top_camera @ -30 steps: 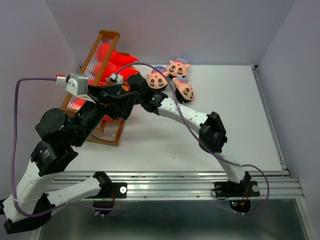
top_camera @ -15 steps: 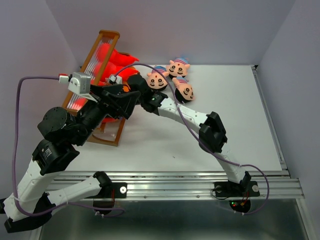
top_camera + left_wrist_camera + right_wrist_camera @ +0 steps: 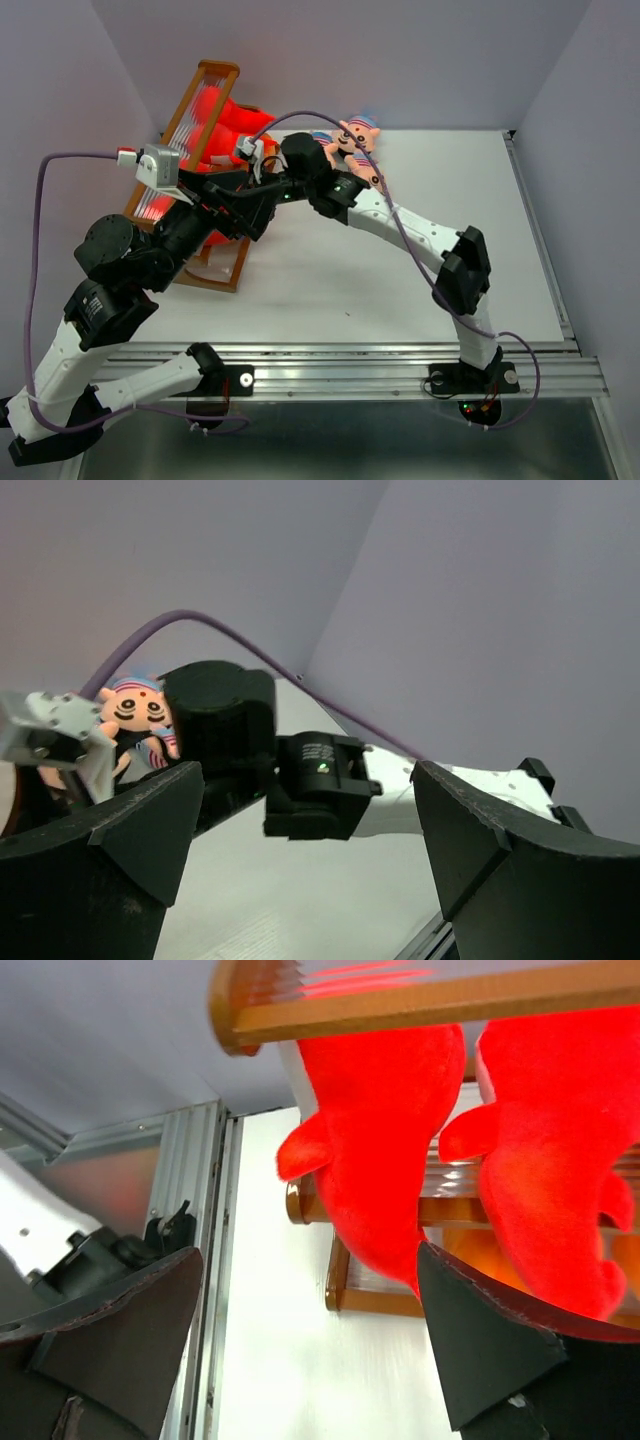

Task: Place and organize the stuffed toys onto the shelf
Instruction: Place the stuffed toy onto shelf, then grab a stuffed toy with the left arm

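Though it sits close against the right side of the shelf (image 3: 220,70), the right pincer (image 3: 310,1255) is clamped on nothing: its fingers (image 3: 110,1330) are spread wide with only air between them. Straight ahead of it, two red toys (image 3: 385,1150) with pointed tails hang against the shelf's wooden rail and slats. The tail of the nearer one ends just beside one finger; whether they touch I cannot tell. From above, the red toys form a bright heap on the shelf's right face, and red shows through the translucent slats. The left pincer (image 3: 305,780) is likewise spread apart and empty. It is held just right of the shelf's lower end, next to the right pincer and facing the right arm (image 3: 420,225). The doll heads (image 3: 356,135) with striped caps lie on the white counter (image 3: 330,290) to the right of the shelf, off it and near its upper end. The right arm crosses over them, so only one face shows plainly.
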Robot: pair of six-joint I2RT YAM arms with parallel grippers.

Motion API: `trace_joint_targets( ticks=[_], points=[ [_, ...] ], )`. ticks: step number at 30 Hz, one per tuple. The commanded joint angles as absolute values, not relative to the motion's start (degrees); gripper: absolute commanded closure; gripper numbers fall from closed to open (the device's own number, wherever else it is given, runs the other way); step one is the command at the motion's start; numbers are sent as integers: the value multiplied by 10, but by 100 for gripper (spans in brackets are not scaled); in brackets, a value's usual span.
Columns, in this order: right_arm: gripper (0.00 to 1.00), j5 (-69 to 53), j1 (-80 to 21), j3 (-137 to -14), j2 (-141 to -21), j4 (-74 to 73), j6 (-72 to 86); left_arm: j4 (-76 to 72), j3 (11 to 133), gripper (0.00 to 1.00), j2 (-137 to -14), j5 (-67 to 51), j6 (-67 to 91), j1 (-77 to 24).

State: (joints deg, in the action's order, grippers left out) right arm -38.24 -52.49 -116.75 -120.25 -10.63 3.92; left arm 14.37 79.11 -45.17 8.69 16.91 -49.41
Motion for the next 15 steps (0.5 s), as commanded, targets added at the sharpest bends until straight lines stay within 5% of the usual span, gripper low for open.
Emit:
trace_joint_targets(
  ticks=[1, 11, 15],
  points=[
    [7, -439, -478, -1105, -1101, -107, -27, 120, 806, 1, -454, 80, 178, -493],
    [0, -479, -303, -832, -871, -174, -134, 109, 772, 1, -468, 69, 192, -492],
    [0, -493, -136, -739, -783, -187, -141, 91, 752, 1, -499, 55, 196, -490]
  ],
)
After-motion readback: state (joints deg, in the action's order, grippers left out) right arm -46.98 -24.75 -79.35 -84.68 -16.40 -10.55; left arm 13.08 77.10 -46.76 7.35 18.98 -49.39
